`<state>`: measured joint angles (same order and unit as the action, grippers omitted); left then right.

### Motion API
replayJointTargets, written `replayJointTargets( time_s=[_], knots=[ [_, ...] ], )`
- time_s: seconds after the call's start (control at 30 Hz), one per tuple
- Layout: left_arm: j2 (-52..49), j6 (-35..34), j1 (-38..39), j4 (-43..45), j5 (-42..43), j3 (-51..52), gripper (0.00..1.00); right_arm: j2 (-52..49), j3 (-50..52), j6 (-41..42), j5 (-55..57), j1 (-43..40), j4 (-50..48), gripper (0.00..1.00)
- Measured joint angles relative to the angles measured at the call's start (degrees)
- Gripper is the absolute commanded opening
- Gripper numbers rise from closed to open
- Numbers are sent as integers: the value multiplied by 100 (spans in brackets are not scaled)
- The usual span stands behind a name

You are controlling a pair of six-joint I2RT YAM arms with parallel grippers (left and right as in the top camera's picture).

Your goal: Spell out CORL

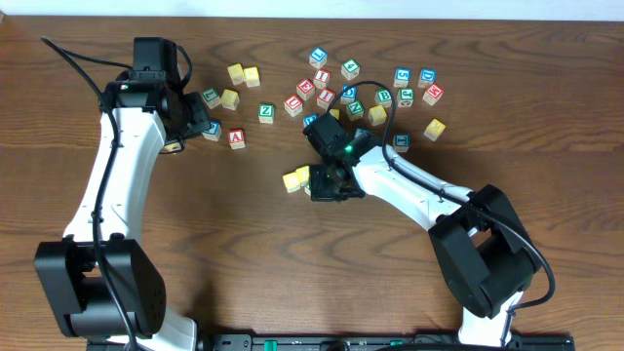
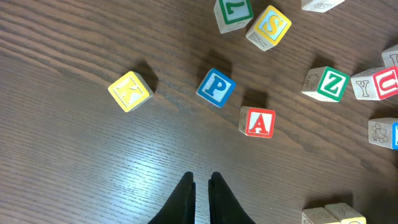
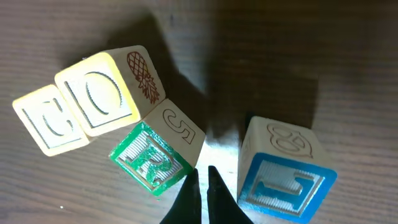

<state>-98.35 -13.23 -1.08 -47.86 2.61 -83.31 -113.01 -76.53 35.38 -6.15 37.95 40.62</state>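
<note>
Desk [image 1: 292, 273]: dark brown wood, grain running left to right.
Far edge: pale strip [image 1: 409, 7] beyond the desk, wall or floor unclear.
Light: soft sheen [image 2: 140, 177] on the wood.

In the overhead view the right gripper [image 1: 331, 183] hides whatever lies under it. Only two yellow blocks [image 1: 292, 180] and a bit of a green one peek out at its left, their letters too small to read. In the left wrist view the red U block [image 2: 378, 83] runs off the right edge, a pale block pair [image 2: 333, 215] off the bottom, and a green-lettered block [image 2: 234, 12] off the top. In the right wrist view the green-faced block [image 3: 151, 163] has a letter too blurred to read.
</note>
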Motion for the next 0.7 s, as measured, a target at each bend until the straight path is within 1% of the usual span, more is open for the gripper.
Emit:
replayJointTargets(
  time_s=[0.2,0.33,0.53,0.7],
  knots=[
    [0,0,0,-7,-2,0,9,2,-190,-177,63,-7,258,1],
    [0,2,0,-11,0,0,9,35,-490,-431,0,44,157,1],
    [0,0,0,-11,0,0,9,-127,-496,-516,-87,577,129,1],
    [0,0,0,-13,0,0,9,-190,-494,-590,-81,651,105,1]
  ],
)
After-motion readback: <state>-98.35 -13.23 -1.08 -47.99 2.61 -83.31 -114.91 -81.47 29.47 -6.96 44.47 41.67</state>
